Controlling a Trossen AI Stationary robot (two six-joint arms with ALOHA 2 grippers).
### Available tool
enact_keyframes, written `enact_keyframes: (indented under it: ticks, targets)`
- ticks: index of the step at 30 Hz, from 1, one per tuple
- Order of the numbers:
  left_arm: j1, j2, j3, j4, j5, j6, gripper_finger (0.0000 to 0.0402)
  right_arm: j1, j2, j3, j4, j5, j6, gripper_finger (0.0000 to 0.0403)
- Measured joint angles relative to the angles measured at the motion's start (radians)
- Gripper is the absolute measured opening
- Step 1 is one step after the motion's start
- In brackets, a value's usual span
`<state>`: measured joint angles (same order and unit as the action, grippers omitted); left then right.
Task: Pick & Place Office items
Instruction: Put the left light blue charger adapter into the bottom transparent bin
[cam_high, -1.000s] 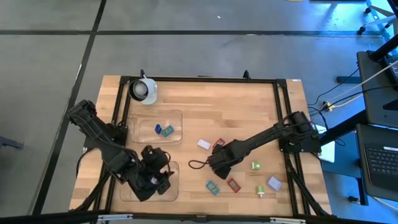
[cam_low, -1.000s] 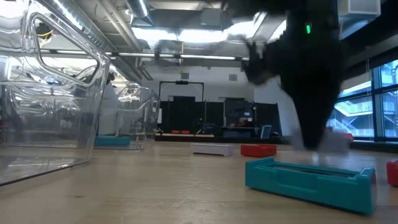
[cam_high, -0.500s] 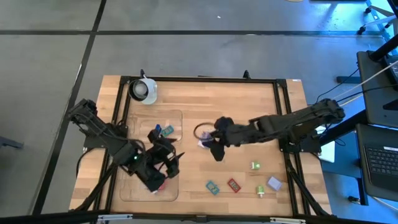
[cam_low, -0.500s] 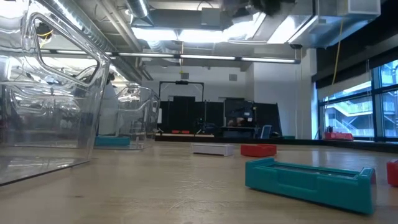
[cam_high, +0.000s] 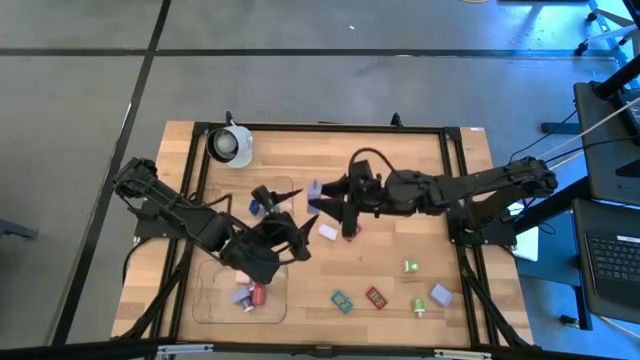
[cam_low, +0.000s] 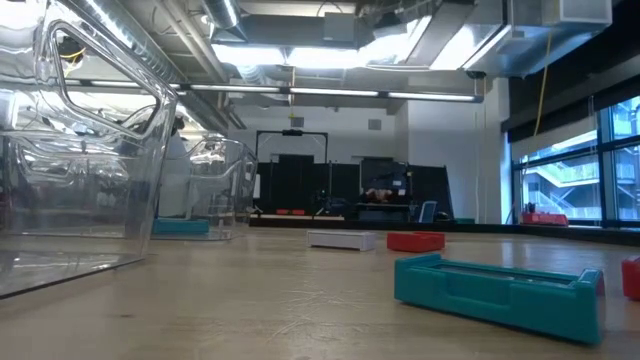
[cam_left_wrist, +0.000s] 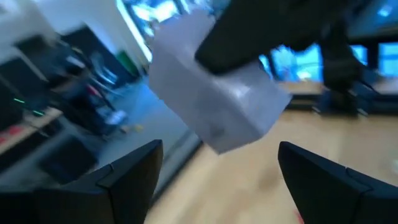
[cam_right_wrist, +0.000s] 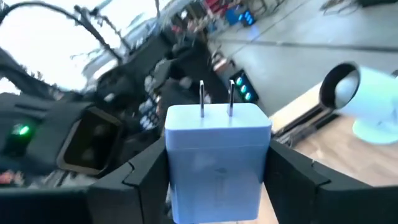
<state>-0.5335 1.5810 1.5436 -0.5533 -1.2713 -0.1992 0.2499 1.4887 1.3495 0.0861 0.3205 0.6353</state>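
Gripping a lavender plug adapter (cam_right_wrist: 216, 160) in the right pincer (cam_high: 322, 197), carrying it above the tabletop (cam_high: 400, 170), probably toward the far tray (cam_high: 285, 185). Hovering with the left pincer (cam_high: 291, 236) spread open facing the adapter, having nothing between its fingers.

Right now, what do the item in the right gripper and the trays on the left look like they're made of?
Plug block, clamped in the right gripper: smooth matte lavender-white shell, looks like moulded plastic; two thin shiny prongs on top, likely metal.
Tray: clear, glossy, see-through walls with bright reflections, so probably thin plastic; glass can't be ruled out by looks.
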Motion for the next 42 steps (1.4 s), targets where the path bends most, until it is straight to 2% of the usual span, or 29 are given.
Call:
enact_keyframes:
  ticks: [3,8,21,29,34,42]
  targets:
    - [0.004,0.000,0.000,0.113,-0.077,0.102,0.0316,-0.003,0.000,0.000,0.041,0.046,-0.017,0.0215]
    - [0.019,0.000,0.000,0.248,-0.065,0.192,0.0316,-0.003,0.000,0.000,0.117,0.107,-0.070,0.0216]
    - [0.083,0.000,0.000,0.310,-0.066,0.226,0.0316,-0.004,0.000,0.000,0.122,0.055,-0.071,0.0216]
    - [0.081,0.001,0.000,0.384,-0.068,0.367,0.0312,-0.016,0.000,0.000,0.084,0.073,-0.026,0.0216]
    - [0.081,0.001,0.000,0.382,-0.074,0.370,0.0286,-0.027,0.000,0.000,0.077,0.056,-0.011,0.0217]
    - [0.081,0.002,0.000,0.383,-0.073,0.344,0.0217,-0.027,0.000,0.000,0.082,0.063,-0.023,0.0217]
